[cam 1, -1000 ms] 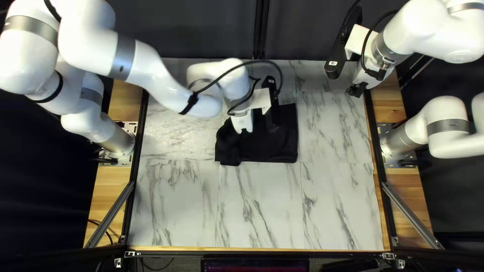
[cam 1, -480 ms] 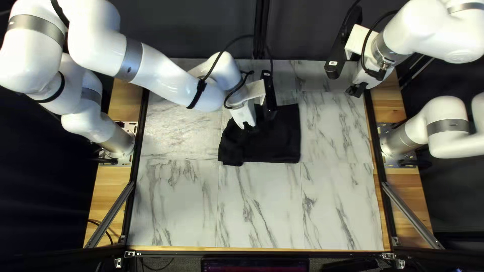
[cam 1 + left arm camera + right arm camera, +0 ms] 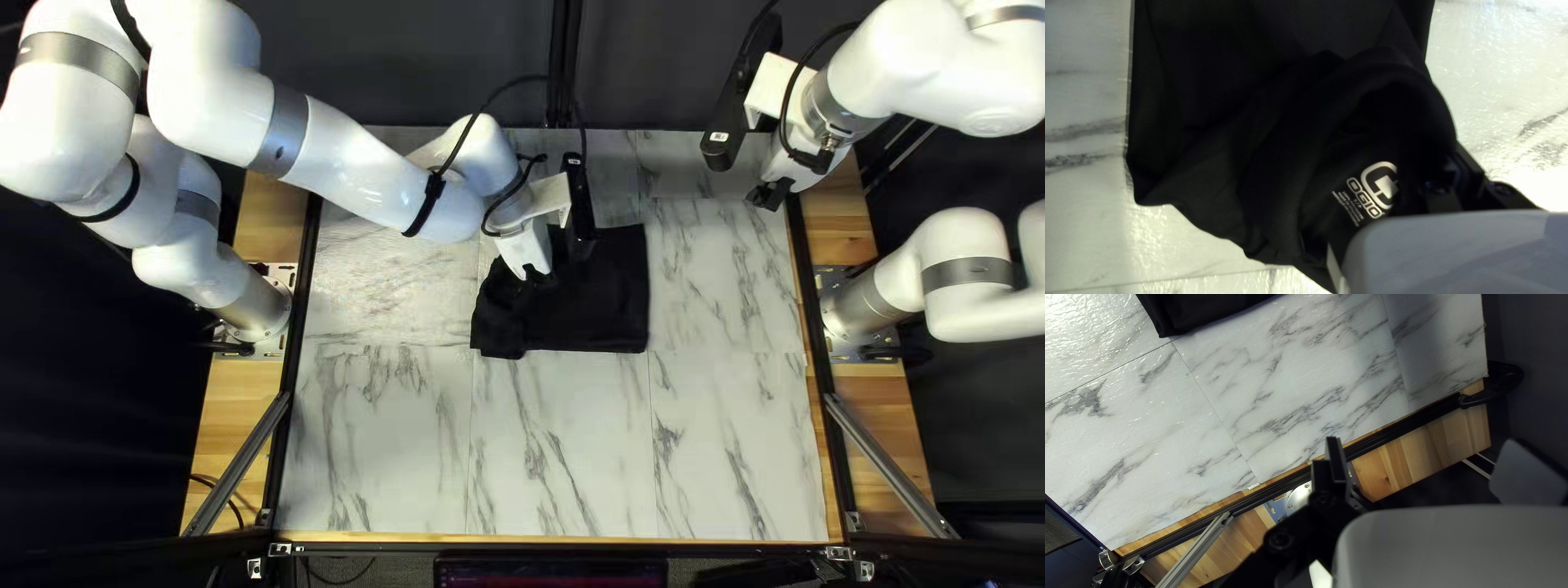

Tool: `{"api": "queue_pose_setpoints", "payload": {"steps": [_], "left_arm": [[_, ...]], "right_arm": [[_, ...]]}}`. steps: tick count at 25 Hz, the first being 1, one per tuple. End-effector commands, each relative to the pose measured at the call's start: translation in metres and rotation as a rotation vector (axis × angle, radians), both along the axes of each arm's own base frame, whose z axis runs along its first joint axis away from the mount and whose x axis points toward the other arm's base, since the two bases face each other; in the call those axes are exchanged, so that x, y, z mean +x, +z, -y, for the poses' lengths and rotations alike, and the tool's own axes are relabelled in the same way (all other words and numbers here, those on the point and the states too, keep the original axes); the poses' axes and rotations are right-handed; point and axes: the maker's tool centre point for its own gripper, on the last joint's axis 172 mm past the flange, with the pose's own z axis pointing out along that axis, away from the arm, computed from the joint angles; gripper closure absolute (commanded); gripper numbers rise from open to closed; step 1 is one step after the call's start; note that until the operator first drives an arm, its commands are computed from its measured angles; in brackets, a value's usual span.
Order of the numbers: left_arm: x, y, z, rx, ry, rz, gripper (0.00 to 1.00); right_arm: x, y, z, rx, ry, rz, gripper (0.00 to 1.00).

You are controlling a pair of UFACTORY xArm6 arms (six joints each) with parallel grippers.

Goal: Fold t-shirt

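Observation:
A black t-shirt [image 3: 592,306] lies folded into a rough rectangle at the far middle of the marble table [image 3: 563,441]. Its left edge is bunched and raised. My left gripper [image 3: 537,275] reaches down onto that bunched part and is shut on the cloth. In the left wrist view the t-shirt [image 3: 1208,102] wraps over the fingers and hides them, and a white neck label [image 3: 1372,192] shows by the gripper. My right gripper [image 3: 767,196] hangs shut above the table's far right corner, away from the shirt. A t-shirt corner [image 3: 1200,310] lies far ahead of the right gripper [image 3: 1419,457].
Black frame rails [image 3: 808,269] and wooden side strips [image 3: 849,384] border the table. The arm bases [image 3: 245,322] stand at the left and right edges. A dark curtain hangs behind the far edge.
My left gripper has moved a little toward the far edge and to the right, carrying the shirt's bunched left edge with it. The right arm has not moved.

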Motion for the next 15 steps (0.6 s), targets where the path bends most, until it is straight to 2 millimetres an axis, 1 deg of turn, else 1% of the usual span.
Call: {"api": "queue_pose_setpoints", "payload": {"steps": [1, 4, 6, 8, 9, 11, 15], "left_arm": [[-0.015, 0.017, 0.01, 0.015, 0.083, 0.029, 1.0], [-0.021, 0.027, 0.014, 0.012, 0.138, 0.034, 1.0], [-0.025, 0.039, 0.014, 0.007, 0.175, 0.038, 1.0], [-0.025, 0.051, 0.013, -0.003, 0.197, 0.041, 1.0], [-0.025, 0.053, 0.013, -0.006, 0.203, 0.041, 1.0], [-0.019, 0.066, 0.012, -0.03, 0.219, 0.051, 1.0], [-0.005, 0.07, 0.009, -0.084, 0.242, 0.084, 1.0]], "right_arm": [[0.0, 0.0, 0.0, 0.0, 0.0, 0.0, 0.0], [0.0, 0.0, 0.0, 0.0, 0.0, 0.0, 0.0], [0.0, 0.0, 0.0, 0.0, 0.0, 0.0, 0.0], [0.0, 0.0, 0.0, 0.0, 0.0, 0.0, 0.0], [0.0, 0.0, 0.0, 0.0, 0.0, 0.0, 0.0], [0.0, 0.0, 0.0, 0.0, 0.0, 0.0, 0.0], [0.0, 0.0, 0.0, 0.0, 0.0, 0.0, 0.0]]}}
